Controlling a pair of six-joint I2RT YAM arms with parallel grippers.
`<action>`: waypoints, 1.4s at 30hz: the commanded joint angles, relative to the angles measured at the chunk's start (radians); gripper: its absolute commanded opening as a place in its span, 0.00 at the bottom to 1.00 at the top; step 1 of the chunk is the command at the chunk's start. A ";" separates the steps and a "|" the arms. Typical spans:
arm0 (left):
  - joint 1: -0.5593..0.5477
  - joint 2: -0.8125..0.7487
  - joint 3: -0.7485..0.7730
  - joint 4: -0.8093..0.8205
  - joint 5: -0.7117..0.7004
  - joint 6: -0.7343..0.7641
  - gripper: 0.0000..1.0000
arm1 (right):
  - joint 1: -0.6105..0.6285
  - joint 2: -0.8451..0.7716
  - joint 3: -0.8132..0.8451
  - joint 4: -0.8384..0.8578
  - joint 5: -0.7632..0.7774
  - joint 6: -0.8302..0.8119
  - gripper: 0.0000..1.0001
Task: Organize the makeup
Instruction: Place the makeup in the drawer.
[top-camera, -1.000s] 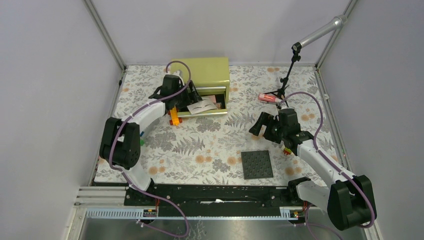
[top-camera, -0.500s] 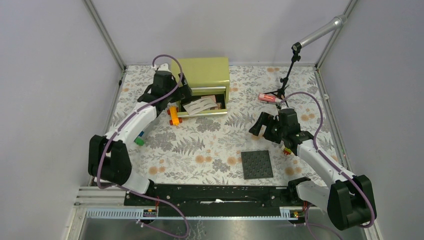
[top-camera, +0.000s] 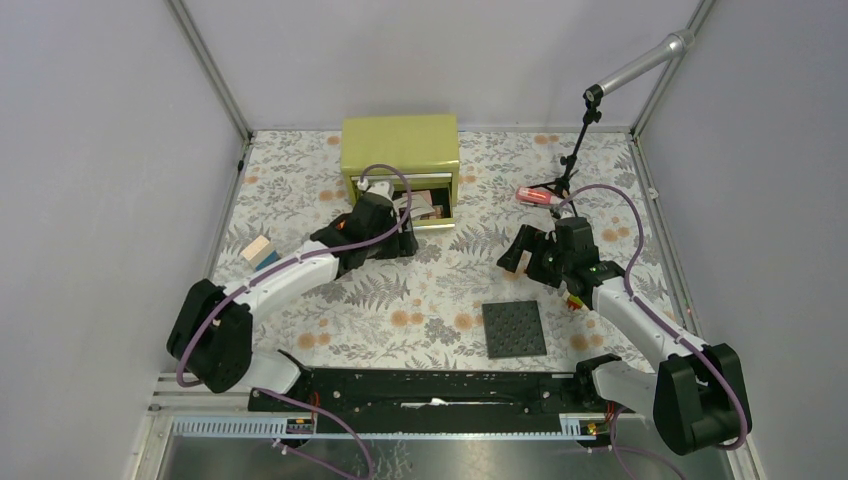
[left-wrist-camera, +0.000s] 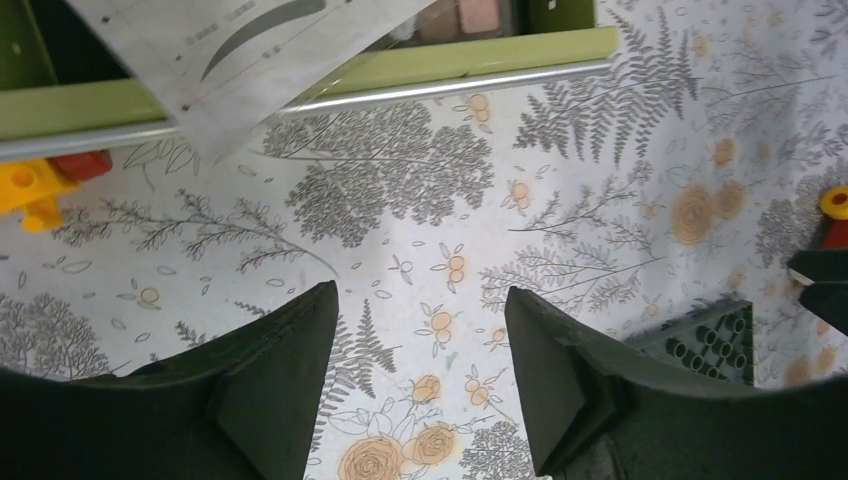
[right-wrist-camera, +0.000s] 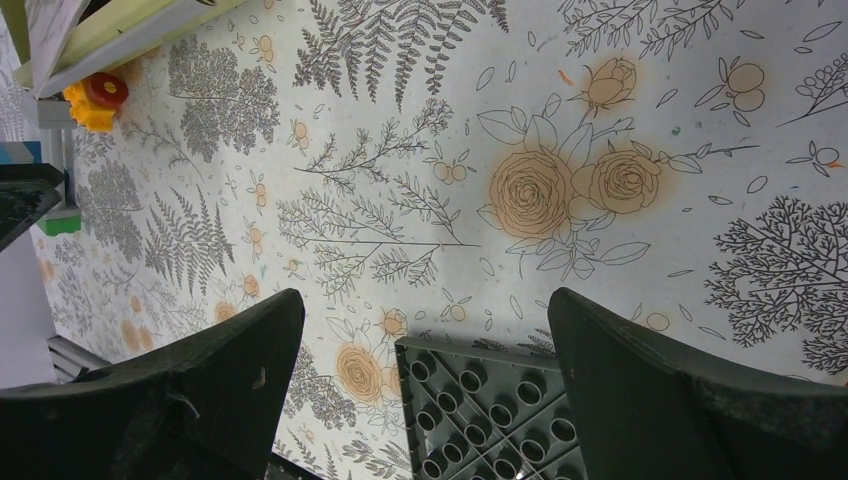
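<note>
I read my left gripper as empty, its jaws spread apart over the floral cloth just in front of the green drawer, where a printed sheet hangs over the rim and a pink compact lies inside. My right gripper also holds nothing, jaws wide apart, above the far edge of the dark studded plate. The pink-red tube lies on the cloth by the foot of the stand, beyond the right gripper and apart from it.

Grey booth, flowered bench
Pale grey walls close three sides, metal posts at the corners; floral cloth covers the bench.
</note>
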 joint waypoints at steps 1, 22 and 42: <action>0.005 -0.004 -0.026 0.068 -0.072 -0.037 0.66 | -0.006 0.003 -0.004 0.030 -0.008 0.007 1.00; 0.017 0.105 0.027 0.150 -0.191 -0.004 0.56 | -0.005 0.000 -0.002 0.027 -0.007 0.004 1.00; 0.110 0.138 0.028 0.194 -0.208 0.018 0.55 | -0.005 -0.006 0.004 0.017 -0.005 -0.002 1.00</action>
